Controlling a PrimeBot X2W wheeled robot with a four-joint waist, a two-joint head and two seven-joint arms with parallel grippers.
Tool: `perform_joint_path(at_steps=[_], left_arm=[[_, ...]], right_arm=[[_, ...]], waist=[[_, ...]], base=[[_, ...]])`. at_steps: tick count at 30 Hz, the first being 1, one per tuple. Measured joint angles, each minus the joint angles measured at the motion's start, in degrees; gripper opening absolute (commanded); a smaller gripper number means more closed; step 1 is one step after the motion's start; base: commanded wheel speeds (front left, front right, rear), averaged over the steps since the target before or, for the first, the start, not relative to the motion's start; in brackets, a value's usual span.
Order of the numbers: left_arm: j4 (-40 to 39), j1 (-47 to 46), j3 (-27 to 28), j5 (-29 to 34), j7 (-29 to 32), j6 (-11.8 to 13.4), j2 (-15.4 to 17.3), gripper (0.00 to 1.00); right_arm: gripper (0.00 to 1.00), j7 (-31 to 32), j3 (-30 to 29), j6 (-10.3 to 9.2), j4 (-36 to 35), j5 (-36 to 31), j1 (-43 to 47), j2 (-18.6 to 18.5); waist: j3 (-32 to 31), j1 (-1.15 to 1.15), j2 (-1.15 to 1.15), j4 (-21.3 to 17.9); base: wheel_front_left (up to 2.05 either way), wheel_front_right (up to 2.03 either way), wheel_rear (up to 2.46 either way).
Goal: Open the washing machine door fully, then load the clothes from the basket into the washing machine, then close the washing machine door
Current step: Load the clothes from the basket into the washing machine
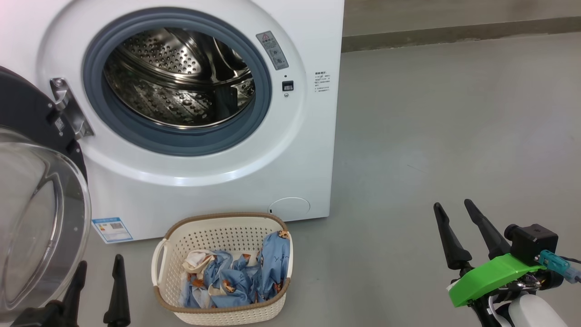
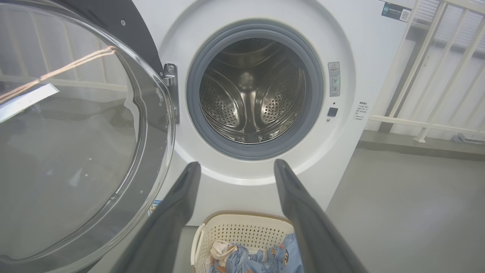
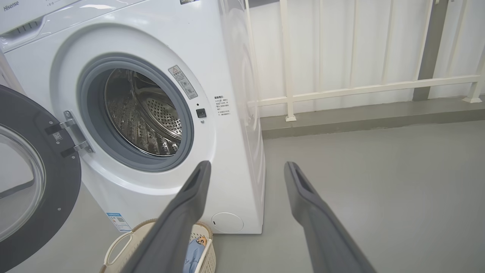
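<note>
While the washer (image 1: 218, 181) stands ahead of both grippers, drum (image 1: 181, 81) empty, its door (image 1: 41, 213) is swung wide just left of the left gripper (image 1: 100, 260), so opening looks done. The basket (image 1: 227, 217) is set just right of that gripper and well left of the right gripper (image 1: 452, 203), with the clothes (image 1: 240, 277) heaped inside. Both grippers are spread apart and nothing is held. Loading and closing are left.

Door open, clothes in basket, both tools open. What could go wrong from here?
1. The left tool sits right beside the open washing machine door; swinging toward the basket may knock it.
2. The clothes lie bunched; one pinch may lift only part, or drag the basket.
3. Fabric may snag on the grey gasket and block closing.
</note>
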Motion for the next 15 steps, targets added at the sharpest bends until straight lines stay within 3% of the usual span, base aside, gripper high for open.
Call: perform_joint_path(at_steps=[7,15], left_arm=[[0.22,-0.03,-0.16,-0.01,0.0,0.0,0.0,1.0],[0.4,-0.14,-0.25,-0.09,0.0,0.0,0.0,1.0]], right_arm=[[1.0,-0.01,-0.09,0.0,0.01,-0.01,0.0,0.03],[1.0,-0.01,-0.19,0.0,0.02,-0.01,0.0,0.09]], waist=[[0.08,0.0,0.0,0.09],[0.31,0.0,0.0,0.13]], base=[[0.94,-0.94,0.0],[1.82,-1.82,0.0]])
